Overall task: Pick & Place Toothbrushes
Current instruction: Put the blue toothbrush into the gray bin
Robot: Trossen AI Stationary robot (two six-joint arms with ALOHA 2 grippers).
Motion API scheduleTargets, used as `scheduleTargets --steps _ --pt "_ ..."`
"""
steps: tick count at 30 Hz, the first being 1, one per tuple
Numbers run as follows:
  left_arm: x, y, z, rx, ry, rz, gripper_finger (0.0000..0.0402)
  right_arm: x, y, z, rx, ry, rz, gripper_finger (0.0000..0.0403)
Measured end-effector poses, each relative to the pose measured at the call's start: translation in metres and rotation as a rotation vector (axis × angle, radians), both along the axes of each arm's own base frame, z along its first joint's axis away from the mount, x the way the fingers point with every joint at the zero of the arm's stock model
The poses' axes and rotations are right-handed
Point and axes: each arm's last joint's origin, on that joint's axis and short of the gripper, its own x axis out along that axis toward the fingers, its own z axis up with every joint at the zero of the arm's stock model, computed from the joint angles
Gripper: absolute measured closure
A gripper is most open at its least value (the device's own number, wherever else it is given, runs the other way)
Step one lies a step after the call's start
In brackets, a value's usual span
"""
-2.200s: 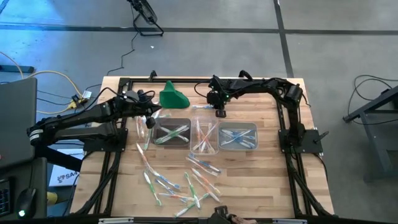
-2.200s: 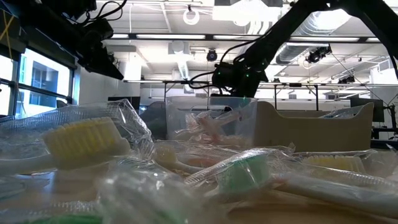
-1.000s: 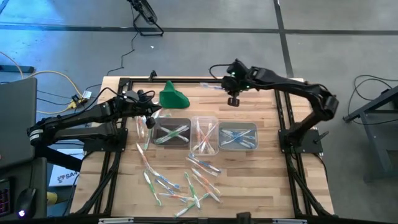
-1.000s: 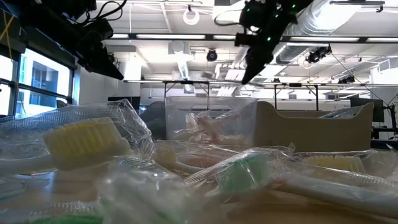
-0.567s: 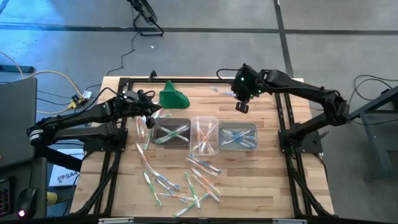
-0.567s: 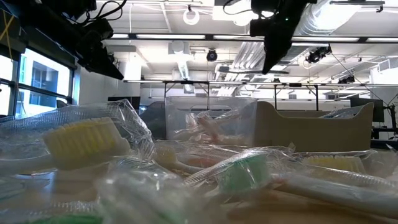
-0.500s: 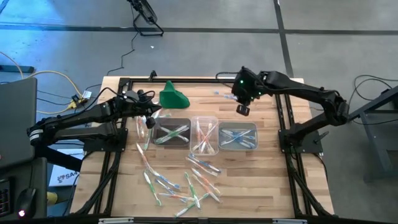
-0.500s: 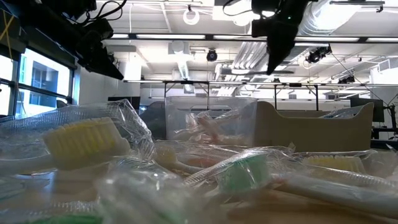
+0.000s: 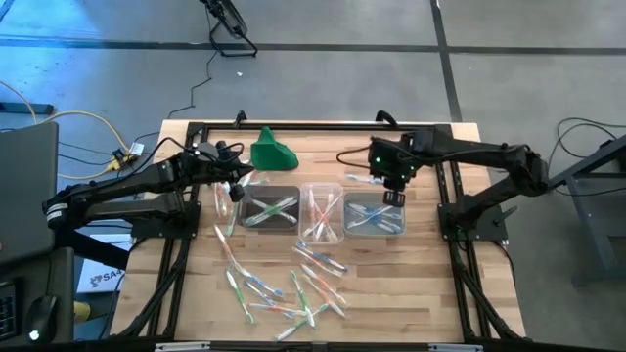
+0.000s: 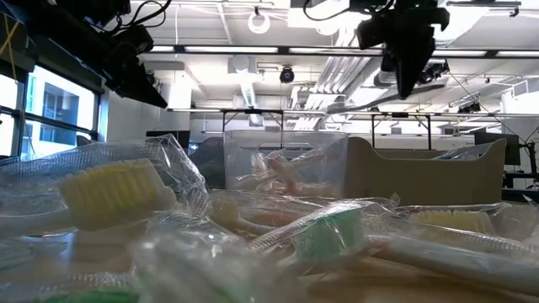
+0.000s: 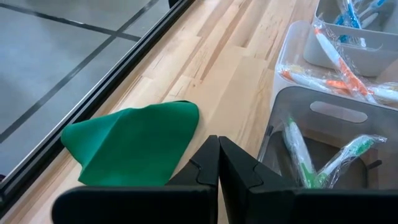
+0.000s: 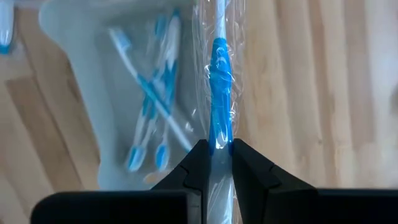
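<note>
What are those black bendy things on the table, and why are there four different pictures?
Those are two robot arms, each ending in a pincher with two fingers. One picture looks straight down from above, one peeks across the wooden table from its surface, and two come from little cameras on the arms' wrists. On the table are three tubs and lots of wrapped toothbrushes in a loose pile. The right gripper is pinching a blue toothbrush in its wrapper, above the tub with blue toothbrushes. The left gripper is shut and holds nothing; it waits beside a green cloth, near the tub with green toothbrushes.
</note>
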Motion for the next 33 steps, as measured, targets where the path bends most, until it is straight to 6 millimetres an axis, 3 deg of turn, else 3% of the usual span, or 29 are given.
scheduleTargets --steps 12,25,33 --pt "0.000 0.000 0.000 0.017 0.008 -0.010 0.0401 0.000 0.021 -0.002 0.043 0.038 -0.003 0.0362" --pt "0.000 0.000 0.000 0.052 0.026 -0.031 0.0402 -0.008 0.048 -0.037 0.152 0.162 -0.148 0.0362" --pt "0.000 0.000 0.000 0.049 0.023 -0.029 0.0402 -0.003 0.059 -0.055 0.165 0.109 -0.151 0.0362"
